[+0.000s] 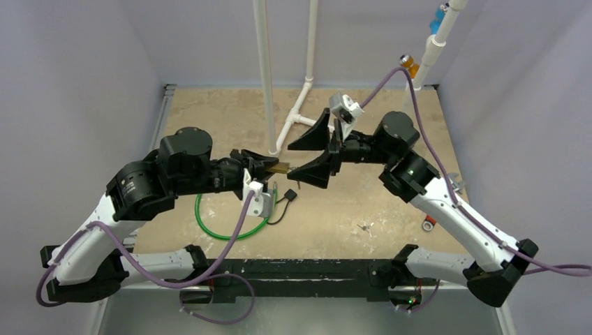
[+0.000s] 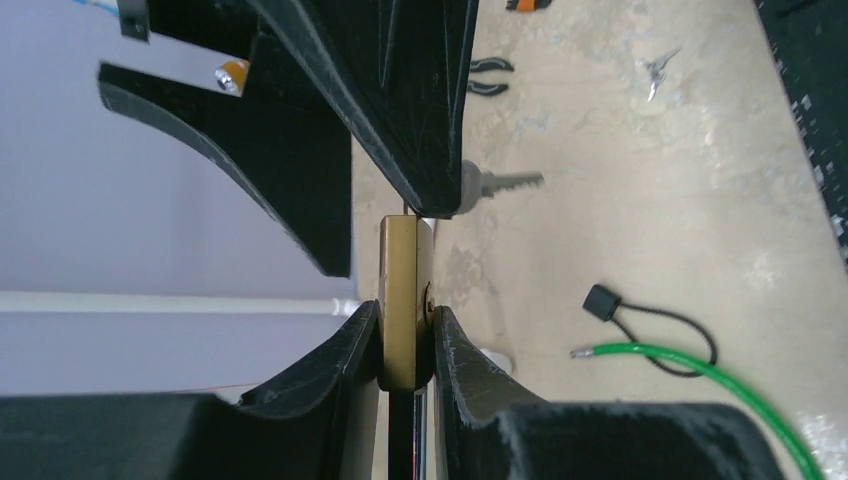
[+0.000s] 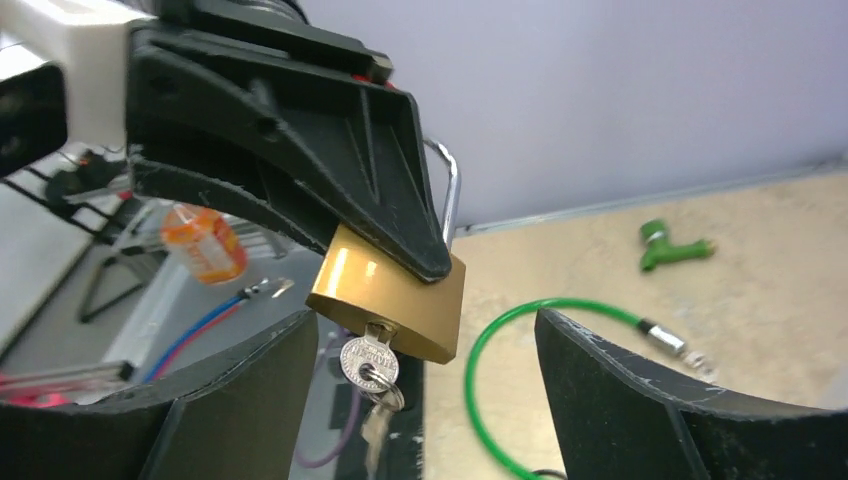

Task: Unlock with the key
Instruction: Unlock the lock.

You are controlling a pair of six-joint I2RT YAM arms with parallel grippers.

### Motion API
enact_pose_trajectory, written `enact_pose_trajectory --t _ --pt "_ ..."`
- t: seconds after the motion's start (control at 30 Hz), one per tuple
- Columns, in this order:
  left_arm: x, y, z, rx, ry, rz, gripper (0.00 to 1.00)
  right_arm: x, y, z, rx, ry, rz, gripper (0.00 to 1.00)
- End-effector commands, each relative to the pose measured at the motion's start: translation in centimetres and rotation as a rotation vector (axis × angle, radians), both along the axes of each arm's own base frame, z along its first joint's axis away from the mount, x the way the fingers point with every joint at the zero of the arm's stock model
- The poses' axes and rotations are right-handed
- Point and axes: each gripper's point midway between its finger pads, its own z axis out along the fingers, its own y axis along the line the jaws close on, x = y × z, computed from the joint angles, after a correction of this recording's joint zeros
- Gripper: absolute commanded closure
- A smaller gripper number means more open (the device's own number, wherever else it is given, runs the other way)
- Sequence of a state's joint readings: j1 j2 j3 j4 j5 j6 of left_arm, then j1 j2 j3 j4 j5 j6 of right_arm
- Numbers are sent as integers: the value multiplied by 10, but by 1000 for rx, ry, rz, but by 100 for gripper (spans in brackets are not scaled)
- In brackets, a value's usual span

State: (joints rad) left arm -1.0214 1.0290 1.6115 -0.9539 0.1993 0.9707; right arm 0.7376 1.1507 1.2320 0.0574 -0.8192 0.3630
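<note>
On the near side of the padlock (image 1: 281,167), toward the arm bases, a green cable (image 1: 230,225) lay looped on the desk (image 1: 363,202) with a small black tag (image 1: 290,197) on a cord just beside it; neither had any part in the work. Above them the left pincer (image 1: 269,166) was pressed together on the padlock's brass body and held it clear of the desk, flat faces clamped between the fingers (image 2: 352,350). The key (image 3: 368,360) sat in the keyhole at the padlock's free end, with a second key (image 3: 375,420) hanging from its ring, so the insertion looked done. To the right of the padlock, the right pincer (image 1: 293,162) stood spread, its jaws well apart on either side of the key's head and touching neither key nor brass as far as the wrist view showed. One leg of the shackle (image 3: 450,190) rose behind the left arm's finger; the other was hidden, so whether the lock had sprung could not be told, nor whether the key had been turned. In my judgement the task was past its midpoint, with lock secured and key seated. What remained was for the right pincer to close on the key's head, twist it, and free the shackle. Beyond the padlock, at the far side of the desk, white pipes (image 1: 265,70) stood upright.
</note>
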Motion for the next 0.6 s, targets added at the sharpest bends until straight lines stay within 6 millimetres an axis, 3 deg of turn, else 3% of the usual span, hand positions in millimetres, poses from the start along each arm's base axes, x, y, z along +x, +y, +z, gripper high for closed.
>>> enact_pose_trajectory --t 0.0,0.23,0.37,0.57 --pt "-25 -11 54 -213 128 -74 100 6 -22 36 93 -277 -153 21" --pt "-28 -13 66 -297 500 -48 100 -16 -30 49 159 -385 -88 24" --pt "-24 -19 59 -288 721 -37 100 -22 -25 51 168 -374 -55 26" --pt "-28 -27 62 -300 814 -88 100 -23 -18 52 181 -344 -31 38"
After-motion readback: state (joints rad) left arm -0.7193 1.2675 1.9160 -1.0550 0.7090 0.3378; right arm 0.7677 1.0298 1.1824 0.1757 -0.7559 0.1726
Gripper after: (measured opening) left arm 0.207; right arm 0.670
